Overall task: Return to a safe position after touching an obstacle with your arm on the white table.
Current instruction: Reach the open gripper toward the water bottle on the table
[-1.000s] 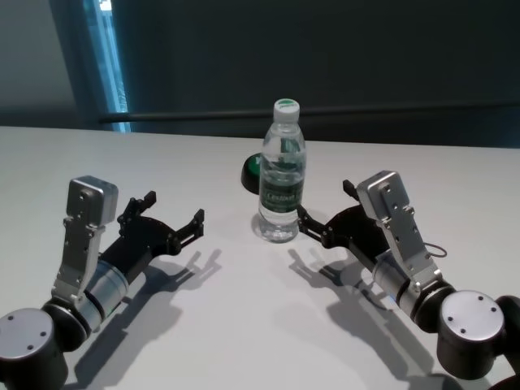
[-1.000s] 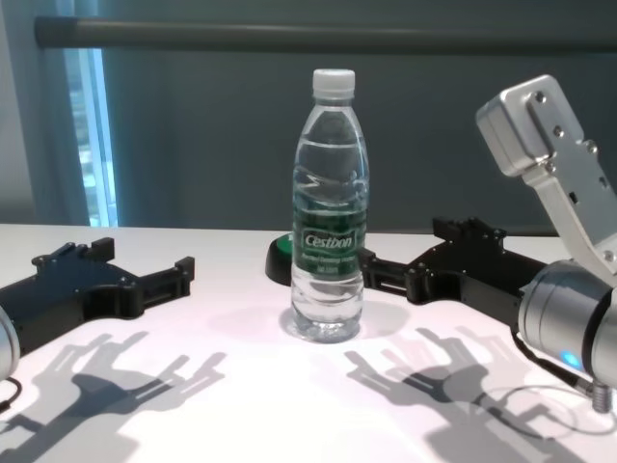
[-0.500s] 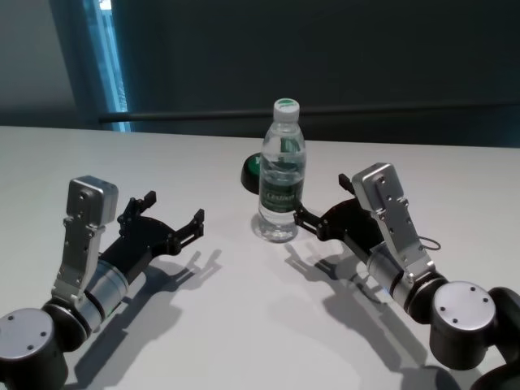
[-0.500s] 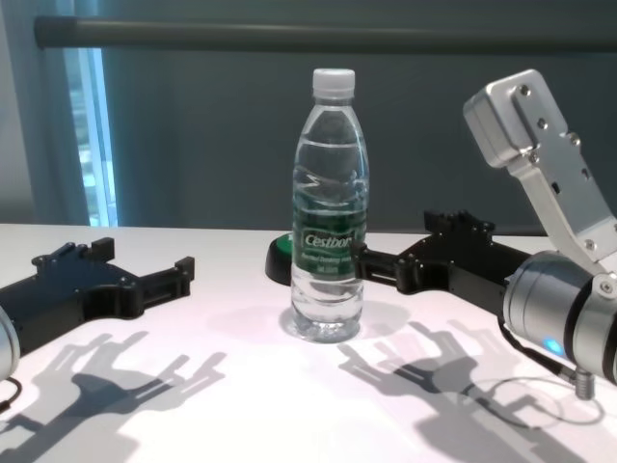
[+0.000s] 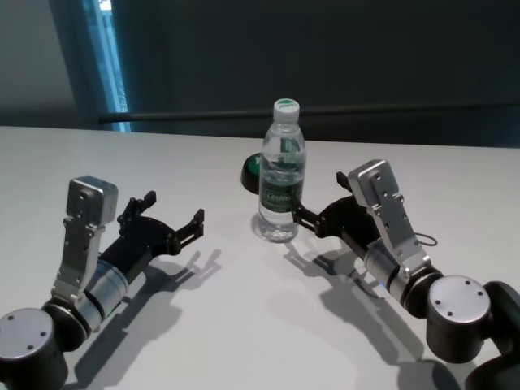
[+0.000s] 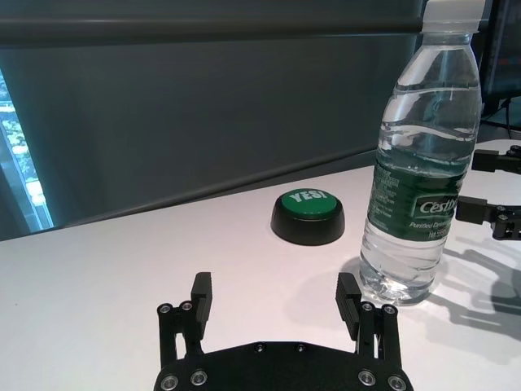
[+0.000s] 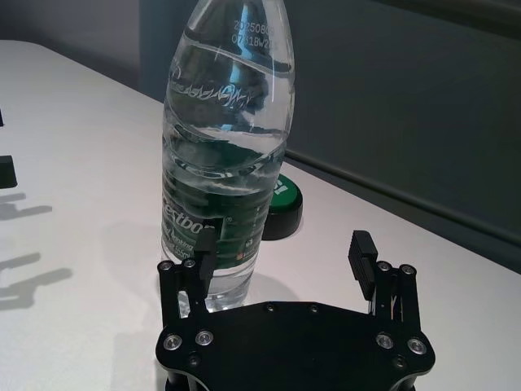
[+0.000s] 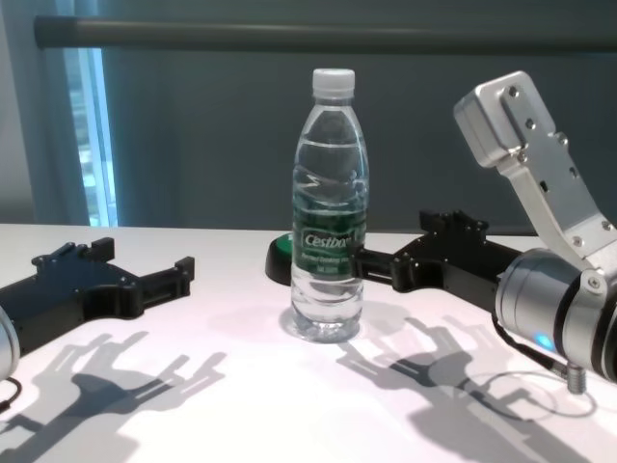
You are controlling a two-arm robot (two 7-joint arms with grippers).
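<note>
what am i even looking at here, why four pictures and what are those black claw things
This is a two-armed robot at a white table, photographed at one moment by four cameras. One camera is on its head looking down, one on its chest lower down, and one on each wrist looking along that arm's claw.

The black claws are its pincers. The left pincer sits open, well apart from everything. The right pincer is also open, and one of its fingers reaches the side of a water bottle; the right wrist view shows that finger against the label, the other finger off to the side. Neither pincer holds anything.

The bottle stands upright, clear plastic with a white cap and green label. Behind it lies a low black button with a green top reading "YES!".
</note>
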